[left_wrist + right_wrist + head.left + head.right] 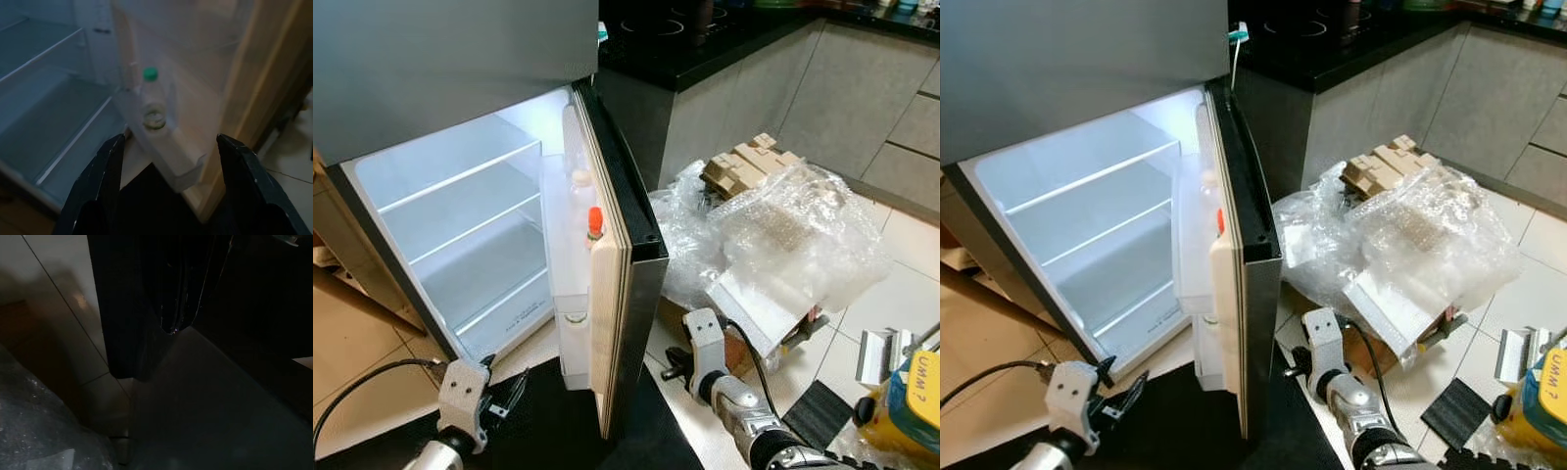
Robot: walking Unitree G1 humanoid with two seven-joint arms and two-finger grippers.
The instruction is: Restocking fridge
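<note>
1. A fridge (460, 196) is seen with its door (617, 245) swung wide, its lit white shelves bare across the upper left of the head view; the restocking is judged to be at an early stage, with nothing yet carried.
2. The left gripper (168, 161) is held low before the open compartment, its fingers spread and holding nothing.
3. The right gripper (677, 367) is placed at lower centre beside the door's outer face; whether its fingers are parted cannot be told.
4. Door racks are already stocked: an orange-capped bottle (595, 223) at centre, and a green-capped bottle (152, 100) in the lower bin.
5. The next move is judged to call for an item to be fetched; bubble wrap (793, 235) and a yellow container (911, 406) are piled on the floor at right.
</note>
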